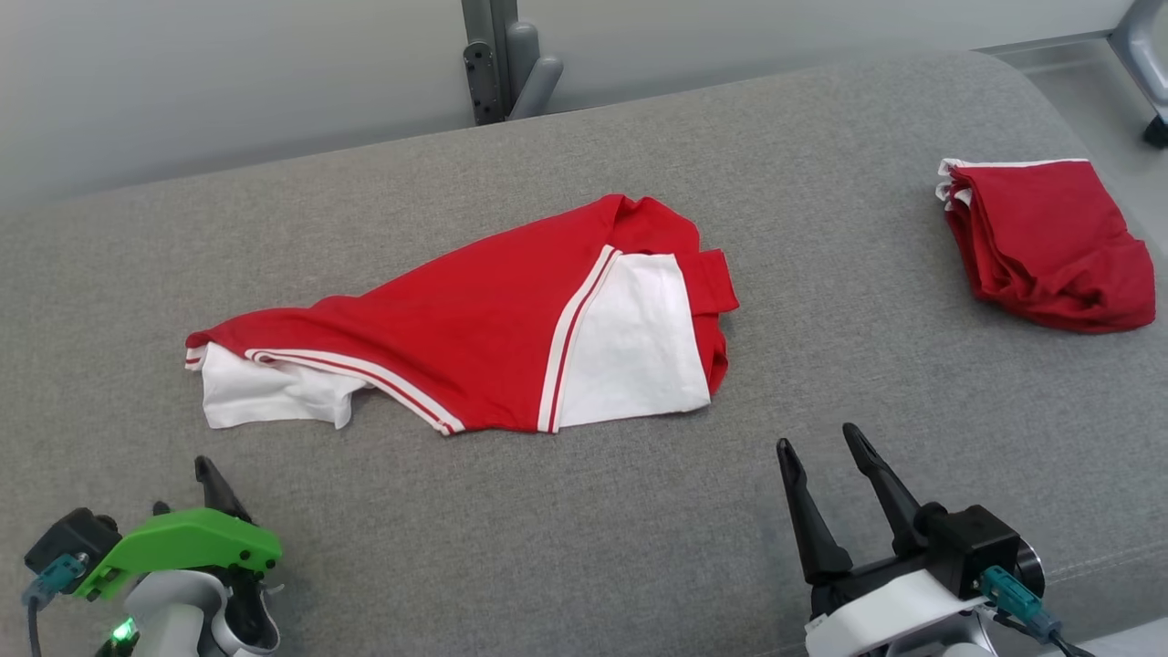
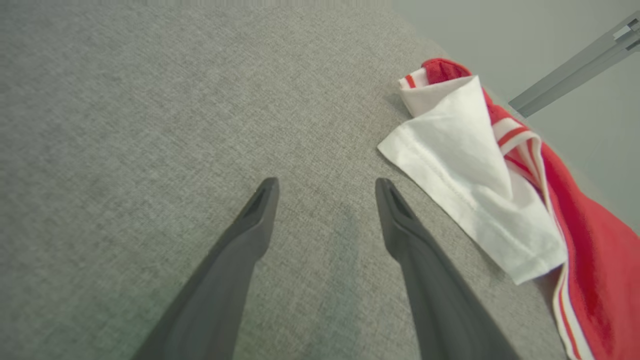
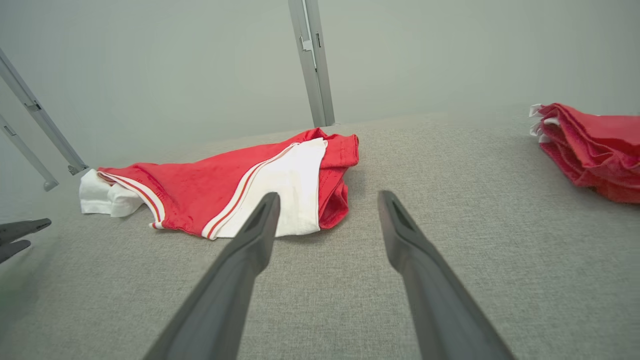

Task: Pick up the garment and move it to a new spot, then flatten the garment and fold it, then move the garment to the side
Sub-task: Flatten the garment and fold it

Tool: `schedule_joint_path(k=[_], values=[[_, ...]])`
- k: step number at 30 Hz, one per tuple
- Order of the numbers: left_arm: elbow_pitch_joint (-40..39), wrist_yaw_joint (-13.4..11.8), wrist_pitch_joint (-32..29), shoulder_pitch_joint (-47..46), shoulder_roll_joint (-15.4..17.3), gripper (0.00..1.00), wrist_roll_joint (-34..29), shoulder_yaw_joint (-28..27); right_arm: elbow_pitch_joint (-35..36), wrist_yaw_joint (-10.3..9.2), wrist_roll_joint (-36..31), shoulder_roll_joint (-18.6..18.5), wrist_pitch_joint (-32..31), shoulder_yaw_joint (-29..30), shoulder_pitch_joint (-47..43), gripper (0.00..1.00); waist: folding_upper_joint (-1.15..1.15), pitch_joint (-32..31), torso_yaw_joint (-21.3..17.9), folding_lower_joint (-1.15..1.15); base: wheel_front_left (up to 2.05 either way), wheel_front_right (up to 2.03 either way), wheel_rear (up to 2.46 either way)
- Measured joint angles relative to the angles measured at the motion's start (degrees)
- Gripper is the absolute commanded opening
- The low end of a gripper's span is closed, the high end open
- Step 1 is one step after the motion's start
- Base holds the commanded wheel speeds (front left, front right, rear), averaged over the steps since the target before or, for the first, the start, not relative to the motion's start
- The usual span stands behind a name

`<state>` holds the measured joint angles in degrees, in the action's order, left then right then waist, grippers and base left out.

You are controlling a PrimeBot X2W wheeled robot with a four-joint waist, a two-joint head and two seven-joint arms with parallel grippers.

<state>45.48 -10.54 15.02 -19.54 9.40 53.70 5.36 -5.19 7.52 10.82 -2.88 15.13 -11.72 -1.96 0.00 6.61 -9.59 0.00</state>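
Red-and-white garment (image 1: pixel 474 319) lies rumpled at the middle of the grey cushion (image 1: pixel 821 365), not yet flattened or folded; left gripper (image 2: pixel 326 184) and right gripper (image 1: pixel 818 438) are empty, jaws spread, nearby.

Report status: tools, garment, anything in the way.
Left tool open, empty; right tool open, empty. Rumpled red-and-white fabric garment lies loose on grey cushion, not flat. Folded red garment far right, apart.

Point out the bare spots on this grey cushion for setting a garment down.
Widest bare patch: between the red-and-white garment and the folded red pile. Also free: the strip behind the garment, and the front strip between left gripper and right gripper. Crowded at the right end, around the pile.
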Motion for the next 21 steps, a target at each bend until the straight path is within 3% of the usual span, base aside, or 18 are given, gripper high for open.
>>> schedule_joint_path(k=[3, 6, 10, 13, 15, 18, 21], values=[[-3.4, 1.6, 0.0, 0.9, -0.2, 1.00, -0.3, -1.8, 0.1, 0.00, 0.0, 0.0, 0.0, 0.2, 0.0, 1.00, 0.00, -0.3, -0.3, 0.00, 0.00, 0.00, 0.00], [-7.1, 4.9, -0.3, 2.4, -2.7, 1.00, -0.3, -1.0, 0.1, 0.00, 0.1, 0.0, 0.0, 0.3, -0.1, 1.00, 0.00, -0.6, -0.4, 0.00, 0.00, 0.00, 0.00], [-8.8, 7.4, -7.3, 4.2, -6.5, 1.00, 4.0, 4.0, 0.0, 0.00, 0.2, 0.0, 0.0, 0.2, -0.4, 1.00, 0.00, -1.0, -0.6, 0.00, 0.00, 0.00, 0.00], [-9.3, 7.4, -10.6, 4.3, -6.5, 1.00, 7.3, 8.0, 0.0, 0.00, 0.6, 0.0, 0.0, -0.1, -0.4, 1.00, 0.00, -1.1, -0.9, 0.00, 0.00, 0.00, 0.00], [-9.7, 6.9, -12.7, 4.2, -6.4, 1.00, 13.2, 11.7, 0.0, 0.00, 0.6, 0.0, 0.0, -0.4, -0.1, 1.00, 0.00, -1.0, -1.3, 0.00, 0.00, 0.00, 0.00], [-9.2, 4.8, -12.8, 2.9, -6.4, 1.00, 18.2, 16.6, 0.1, 0.00, 0.6, 0.0, 0.0, -0.8, 0.2, 1.00, 0.00, -0.9, -2.0, 0.00, 0.00, 0.00, 0.00], [-7.9, 4.5, -10.6, 0.3, -6.5, 1.00, 22.8, 21.1, 0.2, 0.00, 0.5, 0.0, 0.0, -0.7, 0.6, 1.00, 0.00, -0.3, -3.1, 0.00, 0.00, 0.00, 0.00]])
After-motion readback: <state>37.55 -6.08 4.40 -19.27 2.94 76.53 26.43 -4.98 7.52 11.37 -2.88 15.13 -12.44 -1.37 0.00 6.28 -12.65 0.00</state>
